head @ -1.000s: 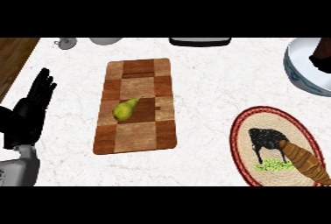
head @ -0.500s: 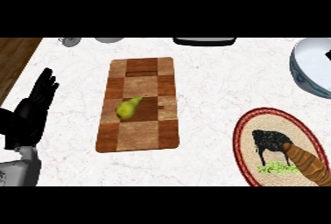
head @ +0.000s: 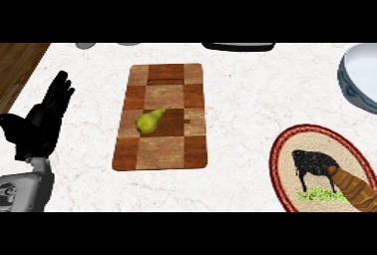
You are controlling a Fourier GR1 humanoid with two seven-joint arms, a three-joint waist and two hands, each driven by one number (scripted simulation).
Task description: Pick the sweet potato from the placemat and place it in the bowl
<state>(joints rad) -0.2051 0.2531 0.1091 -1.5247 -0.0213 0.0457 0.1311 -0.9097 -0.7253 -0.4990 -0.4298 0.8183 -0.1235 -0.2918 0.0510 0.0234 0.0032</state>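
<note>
A brown sweet potato (head: pixel 352 186) lies on the round woven placemat (head: pixel 290 144) at the lower right, partly cut off by the view's edge. The placemat has a red rim and a black cow picture. A pale blue-white bowl (head: pixel 357 74) shows at the upper right edge, only partly in view. My left hand (head: pixel 40 124) rests open at the left, fingers straight and pointing up, far from both. My right hand does not show.
A checkered wooden cutting board (head: pixel 163 144) lies in the middle of the marble counter with a green pear (head: pixel 149 120) on it. A dark object (head: pixel 238 46) and small grey items sit along the far edge. Wooden floor shows at the upper left.
The view has shifted slightly: board, placemat and bowl sit a little further right in the picture. The left hand stays open at the left.
</note>
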